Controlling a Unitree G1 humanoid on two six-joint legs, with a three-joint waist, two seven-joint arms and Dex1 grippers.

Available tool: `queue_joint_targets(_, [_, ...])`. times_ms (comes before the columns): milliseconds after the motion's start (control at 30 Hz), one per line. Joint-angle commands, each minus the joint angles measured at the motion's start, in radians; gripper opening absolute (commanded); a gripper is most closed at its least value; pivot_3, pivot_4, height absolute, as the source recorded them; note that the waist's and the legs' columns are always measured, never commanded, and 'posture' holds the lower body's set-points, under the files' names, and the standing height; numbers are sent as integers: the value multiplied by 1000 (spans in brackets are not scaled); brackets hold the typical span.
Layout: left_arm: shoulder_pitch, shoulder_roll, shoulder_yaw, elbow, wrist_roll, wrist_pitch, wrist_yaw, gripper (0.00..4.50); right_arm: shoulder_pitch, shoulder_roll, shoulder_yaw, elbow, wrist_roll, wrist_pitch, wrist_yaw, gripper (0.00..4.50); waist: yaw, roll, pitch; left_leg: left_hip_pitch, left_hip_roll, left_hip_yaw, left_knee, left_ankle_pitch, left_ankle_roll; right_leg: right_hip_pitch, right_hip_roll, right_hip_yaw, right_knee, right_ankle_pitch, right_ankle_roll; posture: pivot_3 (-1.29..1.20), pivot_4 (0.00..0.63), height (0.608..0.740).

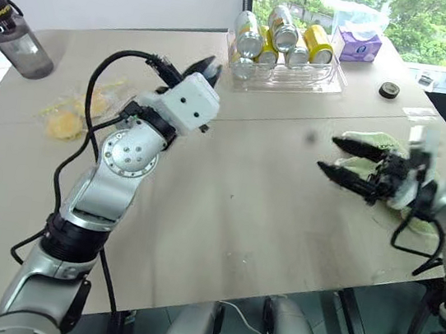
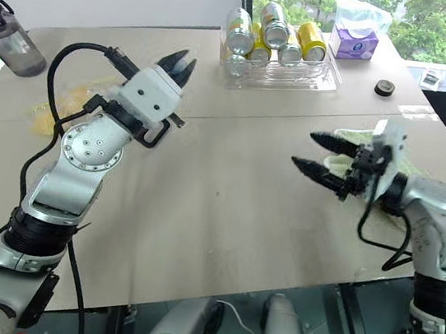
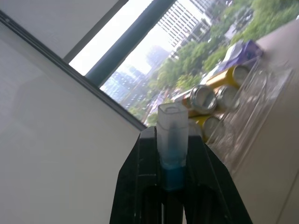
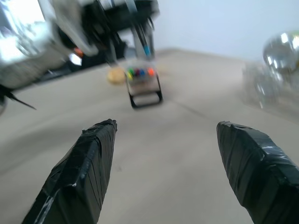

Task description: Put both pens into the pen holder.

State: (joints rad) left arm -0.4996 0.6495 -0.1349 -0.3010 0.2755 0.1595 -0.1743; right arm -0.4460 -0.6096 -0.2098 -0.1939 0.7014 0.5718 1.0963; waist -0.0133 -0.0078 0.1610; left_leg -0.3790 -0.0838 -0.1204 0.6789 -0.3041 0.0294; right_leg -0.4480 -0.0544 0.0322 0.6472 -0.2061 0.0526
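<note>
Head views, left pincer: upper left of centre, raised above the surface, black fingers pressed together, tips aimed toward the clear tray of cans.
Head views, right pincer: right of centre, fingers spread wide apart with nothing between them, above a pale green cloth.
Head views, other things: a dark water bottle at the far left edge; a yellowish bag left of the left arm; a purple tissue box beyond the cans; a small black disc to the right of the tray.
Left wrist view, pen: clamped between the two black fingers, clear cap end sticking out past the tips, blue section lower down.
Left wrist view, background: cans and tray at the right.
Right wrist view, pen holder: upper centre, standing on the surface, coloured marker tips at its top, black loop frame below.
Right wrist view, own fingers: wide apart, empty.
</note>
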Motion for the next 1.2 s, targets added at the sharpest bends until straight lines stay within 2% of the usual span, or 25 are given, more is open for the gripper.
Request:
queue_joint_targets(33, [7,10,-18,22,125,-15,11,12,-22,-14,-23,-19,79,25,22,3636,4,0,0,0,0,0,0,0,0,0,0,0,0,0,0,0,150,739])
queue_joint_targets(567, [60,-76,4,138,166,-73,14,12,-43,-14,13,10,39,-43,8,3636,20,0,0,-2,-1,-2,3,0,1,0,-2,-2,0,0,0,0,150,739])
queue_joint_targets(1200, [-32,-82,41,362,151,-236,50,12,-28,-11,19,-4,27,-67,-8,3636,26,0,0,-2,-1,-2,5,0,1,0,-2,-3,2,0,0,0,150,739])
